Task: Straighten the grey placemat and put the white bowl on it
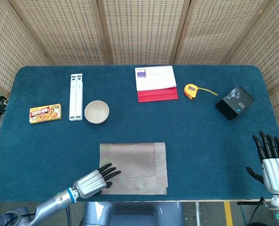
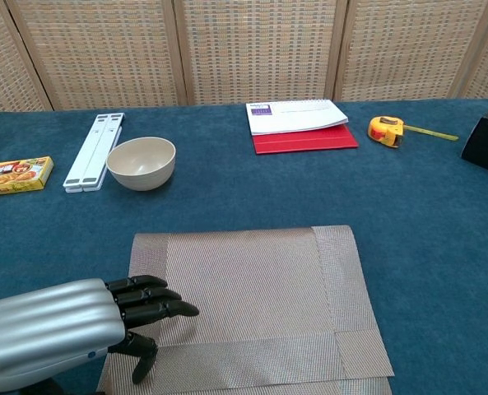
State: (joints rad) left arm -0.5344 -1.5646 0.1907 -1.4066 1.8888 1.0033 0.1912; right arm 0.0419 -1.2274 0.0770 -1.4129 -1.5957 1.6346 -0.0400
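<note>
While the left hand (image 2: 79,329) hides its near-left corner, fingers splayed, the grey placemat (image 1: 134,160) lies long-axis left-right; right hand (image 1: 271,162) empty, spread.

Woven rattan screen panels (image 1: 139,28) behind blue-topped table (image 1: 200,136).

bowl (image 1: 96,112) behind placemat (image 1: 134,160) — apart

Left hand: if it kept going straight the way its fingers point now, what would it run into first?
The left hand points right, across the grey placemat, its fingertips over the mat's left part. Going on, it would cross only mat, then bare table. Whether the fingers touch the mat is unclear.
</note>
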